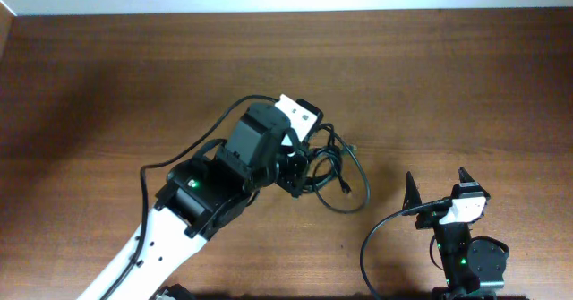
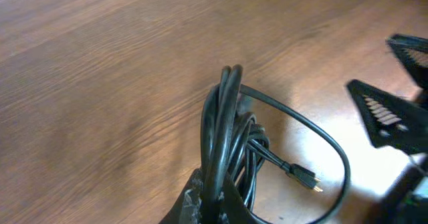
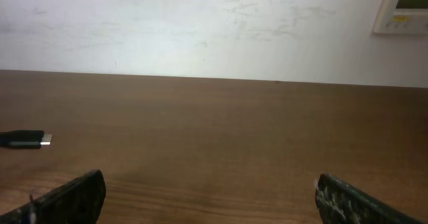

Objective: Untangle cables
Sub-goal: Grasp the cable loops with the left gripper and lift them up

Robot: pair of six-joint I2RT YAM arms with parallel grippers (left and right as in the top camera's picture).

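Observation:
A bundle of black cable (image 1: 327, 161) hangs tangled above the brown table, just right of centre. One loop reaches right and a plug end (image 1: 345, 189) hangs inside it. My left gripper (image 1: 295, 176) is shut on several strands of the bundle (image 2: 224, 130) and holds them lifted; the plug (image 2: 304, 178) hangs in the air with them. My right gripper (image 1: 436, 185) is open and empty, low at the right front, apart from the cable. In the right wrist view its fingers (image 3: 208, 196) frame bare wood, with a cable tip (image 3: 27, 140) at the far left.
The wooden table (image 1: 107, 85) stretches to the left and back. My right arm's own black cable (image 1: 376, 246) curls at the front edge. A white wall (image 3: 200, 23) stands behind the table. My right fingers show in the left wrist view (image 2: 391, 114).

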